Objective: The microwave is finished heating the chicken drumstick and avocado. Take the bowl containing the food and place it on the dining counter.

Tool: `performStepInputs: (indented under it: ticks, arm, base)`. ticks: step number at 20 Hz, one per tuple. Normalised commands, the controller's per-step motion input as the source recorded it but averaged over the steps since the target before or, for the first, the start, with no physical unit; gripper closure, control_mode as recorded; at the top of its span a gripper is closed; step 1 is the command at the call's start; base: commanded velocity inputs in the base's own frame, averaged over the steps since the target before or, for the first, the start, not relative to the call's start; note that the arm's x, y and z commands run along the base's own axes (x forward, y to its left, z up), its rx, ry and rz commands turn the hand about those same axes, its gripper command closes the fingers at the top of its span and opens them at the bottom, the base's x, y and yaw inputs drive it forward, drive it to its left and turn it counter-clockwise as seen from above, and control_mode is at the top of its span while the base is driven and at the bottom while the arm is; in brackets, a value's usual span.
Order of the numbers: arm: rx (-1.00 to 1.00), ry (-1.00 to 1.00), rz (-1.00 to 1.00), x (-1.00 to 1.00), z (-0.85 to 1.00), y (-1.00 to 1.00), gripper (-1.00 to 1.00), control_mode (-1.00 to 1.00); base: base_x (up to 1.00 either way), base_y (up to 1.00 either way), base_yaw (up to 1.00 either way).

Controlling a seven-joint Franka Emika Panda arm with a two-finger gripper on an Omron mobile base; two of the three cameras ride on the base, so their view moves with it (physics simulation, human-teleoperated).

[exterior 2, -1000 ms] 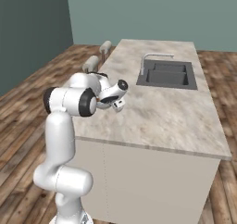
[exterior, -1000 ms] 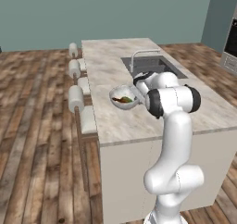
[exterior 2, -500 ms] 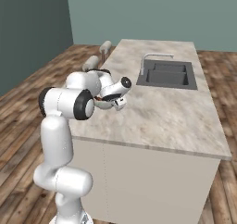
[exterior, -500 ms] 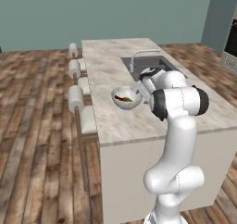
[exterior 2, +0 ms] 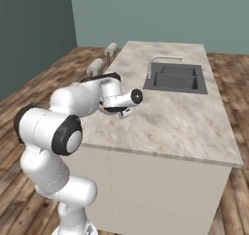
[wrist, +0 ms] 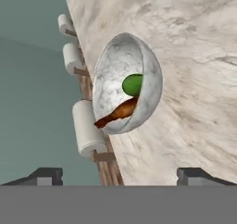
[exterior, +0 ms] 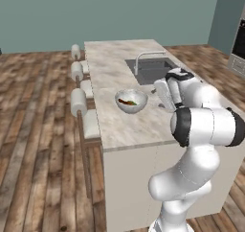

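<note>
Resting on the tabletop of the dining counter (exterior: 119, 68), the bowl (exterior: 130, 101) is seen upright, between the stool-side edge and the sink (exterior: 153, 70), with the chicken drumstick (wrist: 118, 114) and the avocado (wrist: 133, 84) inside it. The gripper (wrist: 119, 174) is spread wide and holds nothing; in the hand view its two tips stand well apart with the bowl in front of them, not between them. By that reading the placement looks done, and what remains is judged to be a clean retreat.

Several risks can be named. If the hand is drawn away along a path that dips or swings sideways, the bowl's rim could be clipped by a fingertip, and a rounded bowl (its marbled surface looks smooth and hard) would be expected to rock or slide easily on polished stone. A shove toward the stools (exterior: 79, 101) would be the worst case, since the bowl is nearer that edge than the far one, and it could be tipped off onto the floor. A tilt alone might be enough for the drumstick, which lies up against the wall, to be spilled out. The faucet (exterior: 146, 58) stands well beyond the hand, so a wide swing toward the sink could be stopped by it. A straight pull back along the gripper's own axis is judged safest.
</note>
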Motion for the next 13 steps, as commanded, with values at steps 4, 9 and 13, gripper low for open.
performStepInputs:
  ticks: [4,9,13]
  arm:
    - [0.06,-0.23,0.0,-1.0,0.83,0.0,-1.0,-1.0]
    - [0.02,-0.27,0.0,-1.0,0.96,0.0,-1.0,-1.0]
    - [0.0,-0.27,0.01,-1.0,1.0,0.0,-1.0,-1.0]
  base:
    - [0.0,0.0,0.0]
    - [0.0,0.0,0.0]
    - [0.0,0.0,0.0]
